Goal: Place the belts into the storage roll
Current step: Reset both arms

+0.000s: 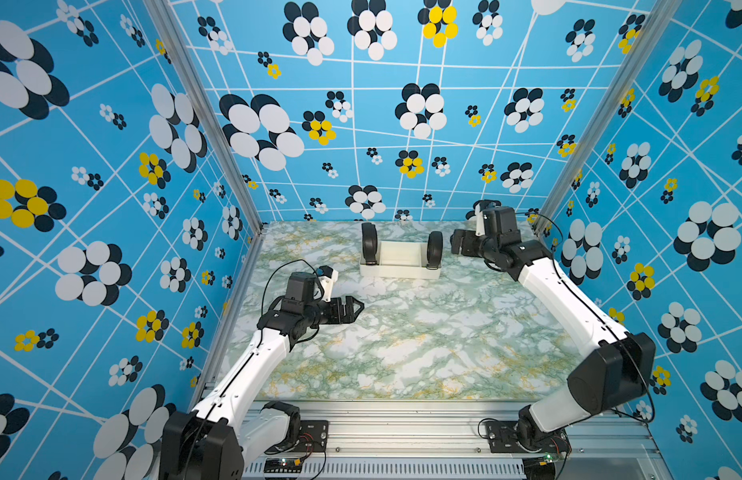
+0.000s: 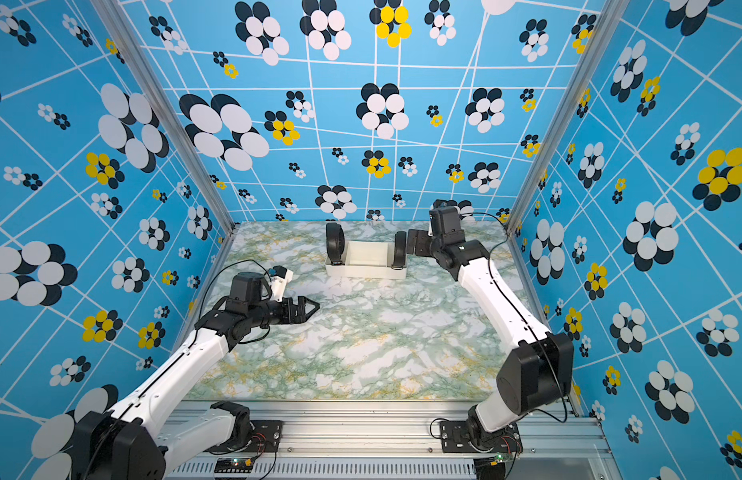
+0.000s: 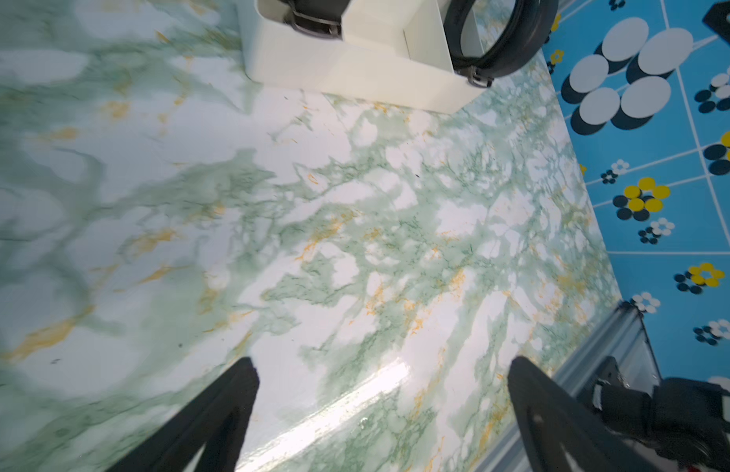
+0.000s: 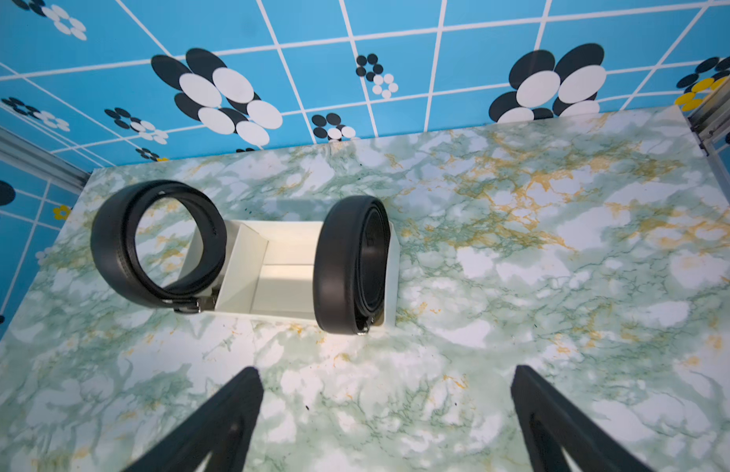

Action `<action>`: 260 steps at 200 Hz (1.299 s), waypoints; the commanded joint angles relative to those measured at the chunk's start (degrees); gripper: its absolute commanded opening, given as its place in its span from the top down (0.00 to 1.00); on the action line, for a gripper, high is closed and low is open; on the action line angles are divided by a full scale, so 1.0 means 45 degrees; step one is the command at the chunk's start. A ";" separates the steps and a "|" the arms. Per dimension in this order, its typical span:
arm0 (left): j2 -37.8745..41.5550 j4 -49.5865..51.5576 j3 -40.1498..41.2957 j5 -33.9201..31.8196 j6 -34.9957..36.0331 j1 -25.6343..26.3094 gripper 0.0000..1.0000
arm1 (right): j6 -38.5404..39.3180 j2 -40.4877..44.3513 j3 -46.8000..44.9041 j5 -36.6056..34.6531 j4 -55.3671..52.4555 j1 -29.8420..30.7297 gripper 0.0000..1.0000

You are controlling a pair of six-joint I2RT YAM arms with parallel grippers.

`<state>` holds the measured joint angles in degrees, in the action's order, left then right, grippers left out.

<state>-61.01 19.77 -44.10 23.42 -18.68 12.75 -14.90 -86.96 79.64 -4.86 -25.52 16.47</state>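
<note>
Both belts stand in the tray [image 1: 398, 272], which lies at the far middle of the table [image 1: 423, 345]. The left belt [image 1: 369, 243] is in the left end compartment, the right belt [image 1: 435, 248] is in the right end one, and the middle compartment is empty. Each belt is a round coil on its edge, much taller than the low rim, with the buckle down at the near wall. The left one seems to lean a little outward over the tray's end, but I cannot say this for sure. My left fingers [image 1: 353, 308] are spread wide and hold nothing, over the bare table well apart from the tray. My right fingers [image 1: 457, 243] are also spread wide and empty, high over the table and well clear of the right belt. I judge the placing as done or nearly done. If I must correct a coil, I expect it to be light, smooth and a bit slippery, soft along its length but springy, so it wants to unroll when free. The buckle is the only hard, heavier part. I would take hold at the top of the ring, one finger inside and one outside, so that all turns are pressed together. The tray looks light and may slide if I push sideways.
</note>
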 commanded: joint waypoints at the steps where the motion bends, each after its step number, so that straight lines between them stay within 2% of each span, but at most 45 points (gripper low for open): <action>1: 0.0737 0.0375 -0.0214 -0.3936 0.0968 -0.0134 0.01 | 0.1422 0.0785 -0.2179 0.1449 0.1858 -0.0572 0.02; 21: 0.1064 -0.0309 0.0376 -0.5904 0.1649 -0.0222 0.01 | 0.2376 0.2324 -0.5042 0.1276 0.4386 -0.0928 0.01; 40: 0.1325 -0.1575 0.1300 -0.6275 0.2558 -0.0275 0.00 | 0.3030 0.2725 -0.6592 0.0740 0.5660 -0.1236 0.01; 55: 0.1157 -0.2298 0.1709 -0.6844 0.2591 -0.0585 0.00 | 0.3307 0.2568 -0.7351 0.0445 0.6247 -0.1610 0.01; 73: 0.0567 -0.3341 0.2073 -0.6372 0.2423 -0.1467 0.00 | 0.3119 0.2524 -0.8846 0.0520 0.8624 -0.2055 0.01; 91: -0.0174 -0.4595 0.2423 -0.6279 0.2810 -0.1767 0.00 | 0.3360 0.2017 -0.9434 0.0377 0.9873 -0.2521 0.01; 140: -0.2677 -0.5970 0.2148 -0.5821 0.3347 -0.2449 0.00 | 0.4278 0.1405 -0.9016 0.0124 0.8270 -0.2972 0.01; 161: -0.3514 -0.7084 0.2383 -0.5071 0.3243 -0.2866 0.00 | 0.4203 0.1415 -1.0152 0.0426 1.0026 -0.3049 0.01; 189: -0.4307 -0.9192 0.2849 -0.4550 0.3502 -0.3189 0.00 | 0.4057 0.1025 -1.0697 0.0769 1.1778 -0.3094 0.01; 243: -0.5481 -1.1268 0.2635 -0.3100 0.3911 -0.3455 0.00 | 0.4130 0.0803 -1.1005 0.0983 1.2506 -0.3162 0.01; 260: -0.5647 -1.3606 0.3663 -0.2822 0.3930 -0.3416 0.00 | 0.4124 0.0983 -1.1361 0.1023 1.2943 -0.3163 0.01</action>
<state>-85.17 -28.32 -31.35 6.35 -2.02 -2.31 2.87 -83.31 30.83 -1.13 27.97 2.79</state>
